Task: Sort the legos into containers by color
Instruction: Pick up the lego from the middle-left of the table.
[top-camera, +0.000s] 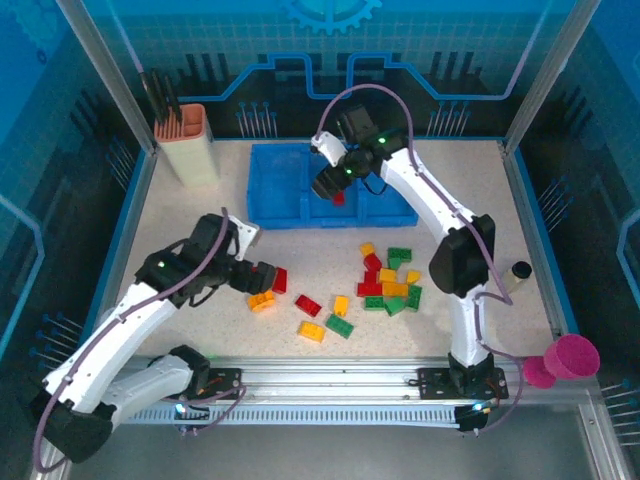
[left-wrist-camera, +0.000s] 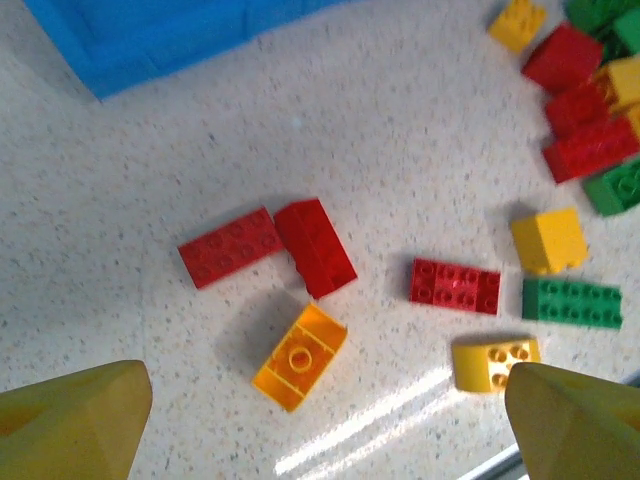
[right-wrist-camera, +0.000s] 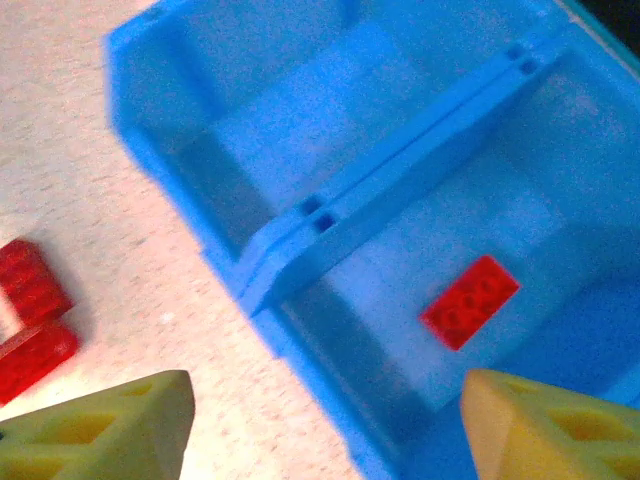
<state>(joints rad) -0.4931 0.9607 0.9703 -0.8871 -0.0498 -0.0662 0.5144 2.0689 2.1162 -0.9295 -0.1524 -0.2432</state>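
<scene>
The blue tray of containers (top-camera: 275, 180) stands at the back of the table. One red lego (right-wrist-camera: 468, 300) lies flat in its middle compartment, also visible as a red brick (top-camera: 338, 198) from above. My right gripper (top-camera: 335, 188) hovers over that compartment, open and holding nothing (right-wrist-camera: 325, 430). My left gripper (top-camera: 262, 277) is open high over the table (left-wrist-camera: 320, 430), above an upside-down orange lego (left-wrist-camera: 300, 355). Two red legos (left-wrist-camera: 230, 245) (left-wrist-camera: 315, 247) lie just beyond it. A mixed pile of red, yellow and green legos (top-camera: 390, 280) lies to the right.
A beige-and-orange holder (top-camera: 190, 140) stands at the back left. A pink cup (top-camera: 570, 360) sits off the front right corner, and a small cylinder (top-camera: 518, 270) near the right edge. A red (left-wrist-camera: 455, 285), a green (left-wrist-camera: 570, 303) and yellow bricks (left-wrist-camera: 548, 240) lie right of my left gripper.
</scene>
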